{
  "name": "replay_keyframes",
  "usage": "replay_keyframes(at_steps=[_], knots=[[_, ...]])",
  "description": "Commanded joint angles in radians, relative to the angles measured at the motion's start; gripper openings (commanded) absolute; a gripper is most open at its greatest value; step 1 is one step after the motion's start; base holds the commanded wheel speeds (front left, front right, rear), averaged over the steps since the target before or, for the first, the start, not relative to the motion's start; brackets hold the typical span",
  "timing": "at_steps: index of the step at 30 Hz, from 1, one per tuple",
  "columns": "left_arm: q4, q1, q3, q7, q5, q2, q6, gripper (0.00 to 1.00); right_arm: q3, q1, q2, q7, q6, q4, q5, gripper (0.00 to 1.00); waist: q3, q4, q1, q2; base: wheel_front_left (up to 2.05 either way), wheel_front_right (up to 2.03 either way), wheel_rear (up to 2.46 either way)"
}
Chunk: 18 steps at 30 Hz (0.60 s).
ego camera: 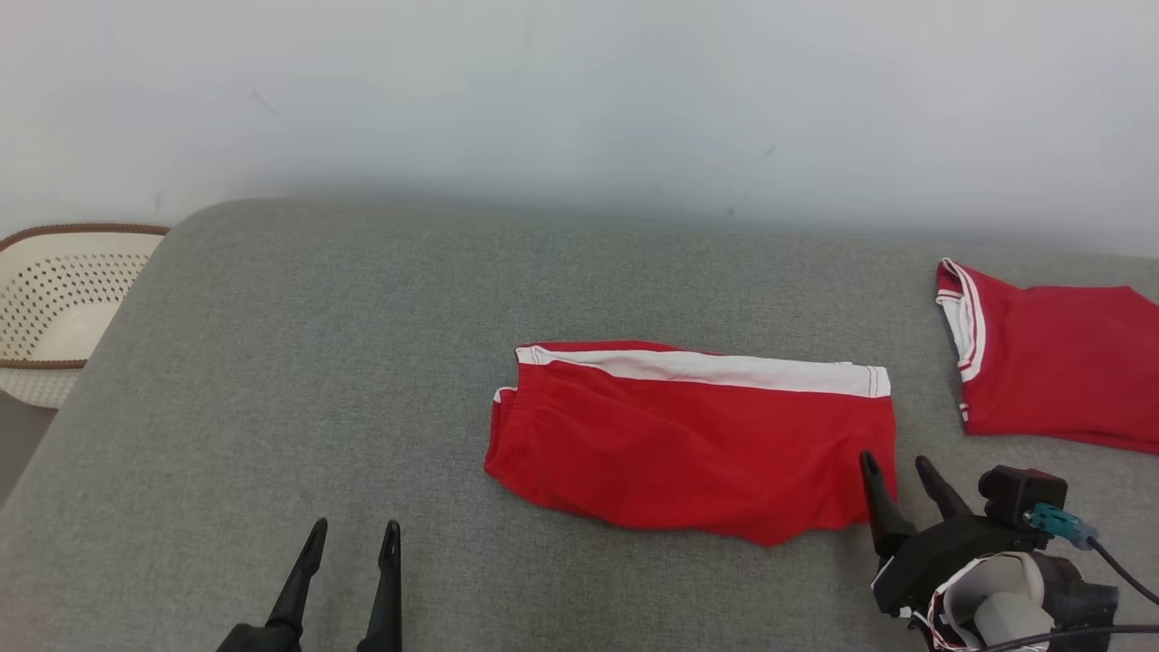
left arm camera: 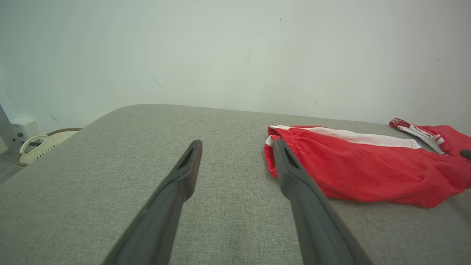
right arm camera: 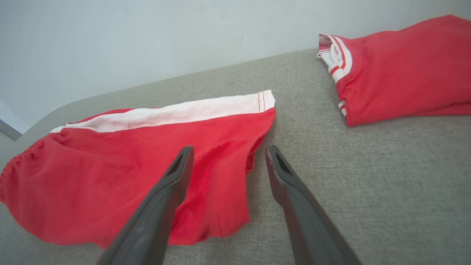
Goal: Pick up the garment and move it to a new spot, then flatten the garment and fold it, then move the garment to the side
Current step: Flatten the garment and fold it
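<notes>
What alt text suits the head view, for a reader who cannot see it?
Red shorts with a white stripe lie on a grey fabric surface, the open right gripper at their near right corner. The open left gripper is apart at lower left; a folded red garment lies far right.

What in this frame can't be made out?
Shirt: head view, right part cut off by the frame edge.
Basket: head view, left part cut off by the edge.
Shorts: right wrist view, near hem partly hidden behind the right gripper.
</notes>
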Motion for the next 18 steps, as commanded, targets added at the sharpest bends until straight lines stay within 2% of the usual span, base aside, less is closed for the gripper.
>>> replay_keyframes(at_steps=[1, 8, 18], knots=[[-0.003, 0.021, 0.004, -0.006, 0.0, 0.007, 0.003, 1.0, -0.013, 0.014, -0.007, -0.01, 0.0, -0.015, -0.02, 1.0, -0.006, -0.01, 0.0, 0.0, 0.0, 0.0, 0.0], [-0.006, 0.035, 0.01, -0.006, -0.003, 0.005, 0.008, 1.0, -0.155, 0.103, 0.0, -0.024, 0.0, -0.175, -0.148, 1.0, -0.019, -0.047, 0.0, 0.0, 0.0, 0.0, 0.0], [-0.003, 0.017, 0.003, -0.006, 0.0, 0.0, 0.003, 1.0, -0.279, 0.31, 0.081, -0.021, 0.0, -0.485, -0.336, 1.0, -0.023, -0.092, 0.0, 0.0, 0.0, 0.0, 0.0]])
